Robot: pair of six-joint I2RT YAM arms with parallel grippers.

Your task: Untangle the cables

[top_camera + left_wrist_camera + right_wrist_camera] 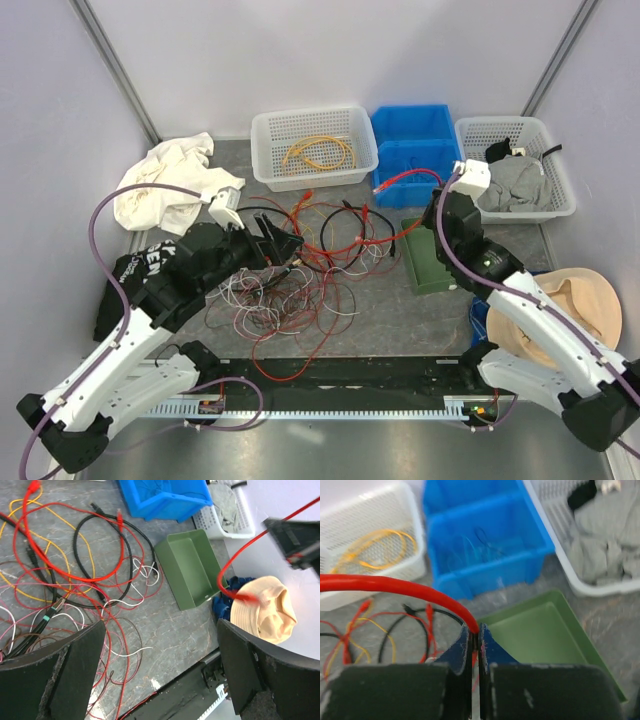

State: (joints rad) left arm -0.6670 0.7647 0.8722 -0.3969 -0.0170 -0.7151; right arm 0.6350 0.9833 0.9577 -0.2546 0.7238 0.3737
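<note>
Looks early in the job. Can count only one yellow cable (318, 152) sorted so far, coiled alone in the white basket (262, 135) at the back left, and some thin blue wires in the blue bin. Finds the rest of the cables (300, 275) still heaped in the middle of the table (400, 310), in overlapping loops of red, black, white, pink and orange that cross too often to follow any single strand. Sees one thick red cable (395, 585) partly drawn out: clamped between the closed jaws of the right gripper (475, 636), arching up off the table near the blue bins (412, 140) and the green tray (428, 255), with its plug end hanging loose in the air. Cannot follow the rest of it below the fingers, so cannot tell whether clear of the heap or tied into it. Shows the left gripper (161, 630) with jaws spread wide and holding nothing, hanging over the heap with thin red and white strands underneath. Leaves, on that showing, nearly everything to do: freeing the red one fully, setting it aside, then working through the black ones, the orange and the fine wires one at a time. Suggests a fair risk of dragging the whole knot along if pulled hard.
</note>
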